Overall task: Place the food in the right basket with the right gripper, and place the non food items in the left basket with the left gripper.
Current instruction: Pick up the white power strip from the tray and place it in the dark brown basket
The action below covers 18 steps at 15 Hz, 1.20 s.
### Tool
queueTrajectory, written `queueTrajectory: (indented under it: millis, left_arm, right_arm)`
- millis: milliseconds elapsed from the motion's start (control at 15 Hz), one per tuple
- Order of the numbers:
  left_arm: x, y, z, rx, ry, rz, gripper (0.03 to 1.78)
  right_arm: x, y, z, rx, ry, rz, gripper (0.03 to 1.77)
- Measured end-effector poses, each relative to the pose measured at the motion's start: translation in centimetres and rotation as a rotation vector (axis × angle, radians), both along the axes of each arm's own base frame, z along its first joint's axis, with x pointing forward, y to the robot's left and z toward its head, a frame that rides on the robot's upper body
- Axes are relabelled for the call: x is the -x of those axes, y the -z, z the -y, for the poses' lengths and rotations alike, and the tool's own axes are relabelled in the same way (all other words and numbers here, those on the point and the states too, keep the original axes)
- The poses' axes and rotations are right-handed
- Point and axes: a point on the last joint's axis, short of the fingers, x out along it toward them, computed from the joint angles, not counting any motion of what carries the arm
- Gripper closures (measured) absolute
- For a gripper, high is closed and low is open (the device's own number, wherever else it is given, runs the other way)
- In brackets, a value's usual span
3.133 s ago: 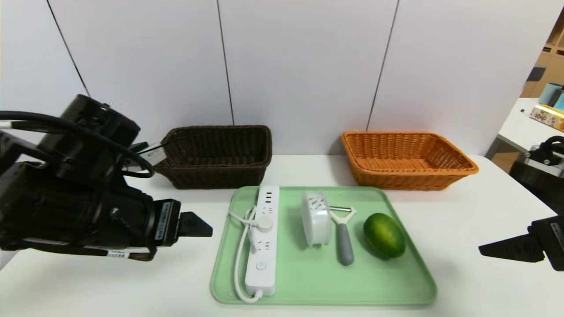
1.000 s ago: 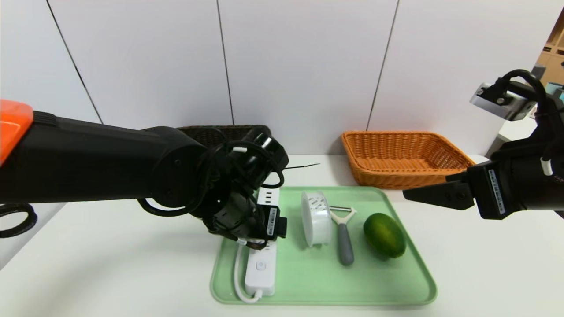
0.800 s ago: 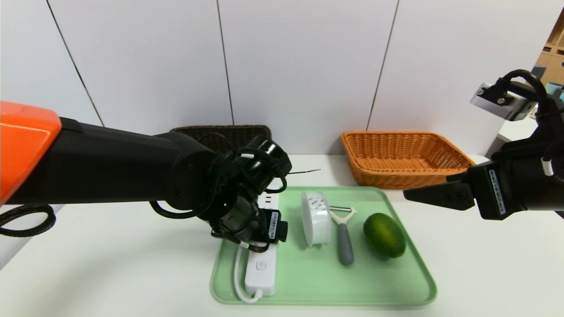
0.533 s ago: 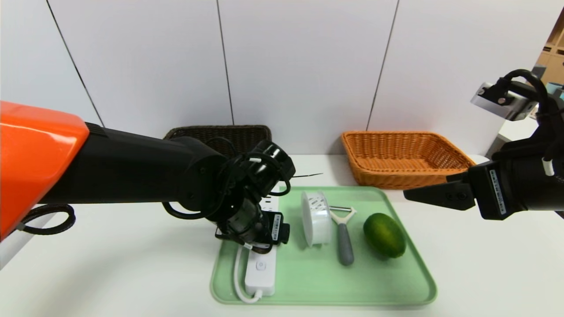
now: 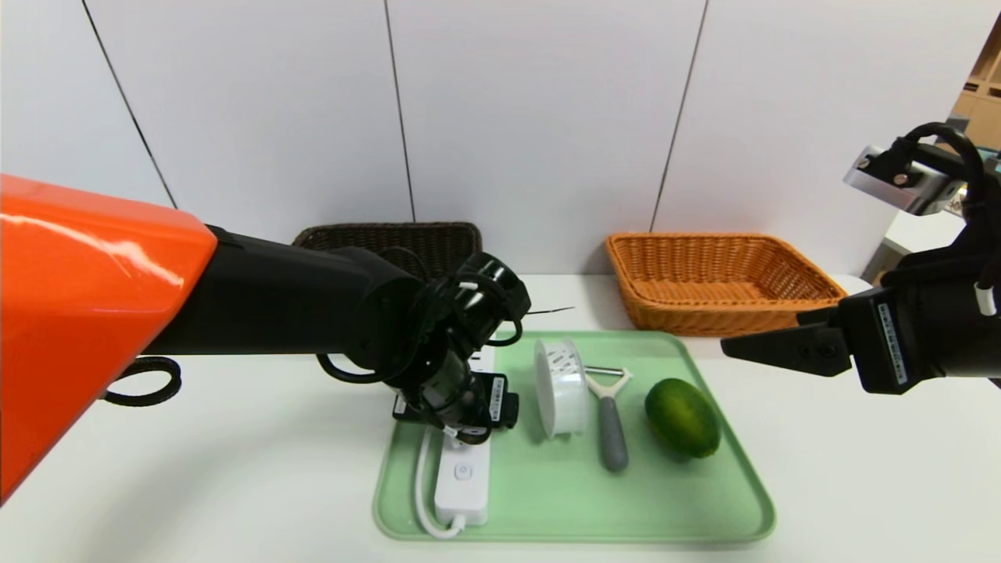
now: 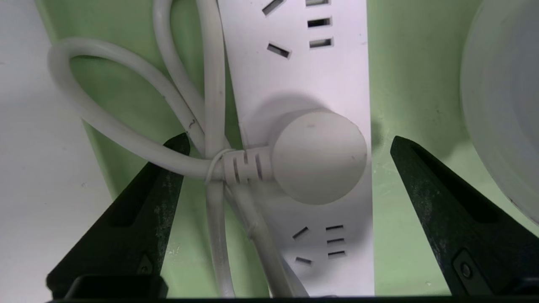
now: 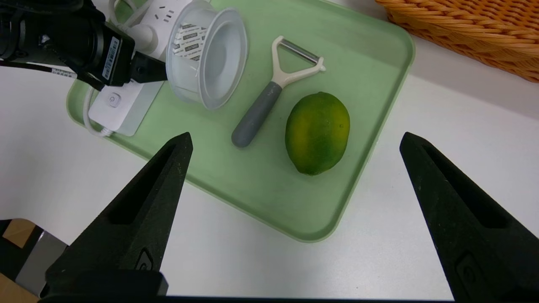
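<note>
Left gripper (image 6: 288,147) over power strip (image 6: 303,105), centre frame.
Fingers spread wide astride its plug, gripping nothing; right gripper (image 7: 294,143) likewise open, empty.

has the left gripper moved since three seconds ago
Yes. The left gripper went from beside the tray to low over the power strip, jaws open astride it.

A white power strip (image 5: 463,477) with looped cord, clear plastic cup (image 5: 561,385) on its side, grey-handled peeler (image 5: 611,426) and green lime (image 5: 682,417) lie centre-frame.
</note>
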Motion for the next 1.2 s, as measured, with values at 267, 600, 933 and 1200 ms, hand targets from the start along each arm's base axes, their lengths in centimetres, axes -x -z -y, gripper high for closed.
queueTrajectory:
  millis: [267,600,933,1200]
  left_arm:
    - [-0.33,0.50,0.04,-0.020,-0.022,0.006,0.12]
    - [-0.57,0.67,0.11,-0.040,-0.037,0.018,0.12]
    - [-0.83,0.95,0.38,-0.062,-0.047,0.034,0.12]
    - [-0.90,1.10,0.50,-0.077,-0.058,0.044,0.12]
  right_arm:
    - [0.12,0.07,0.06,0.000,0.000,-0.001,0.10]
    - [0.15,0.07,0.08,0.001,0.000,0.000,0.10]
    - [0.15,0.07,0.08,0.001,-0.001,-0.001,0.10]
    - [0.15,0.04,0.05,0.000,-0.004,0.001,0.10]
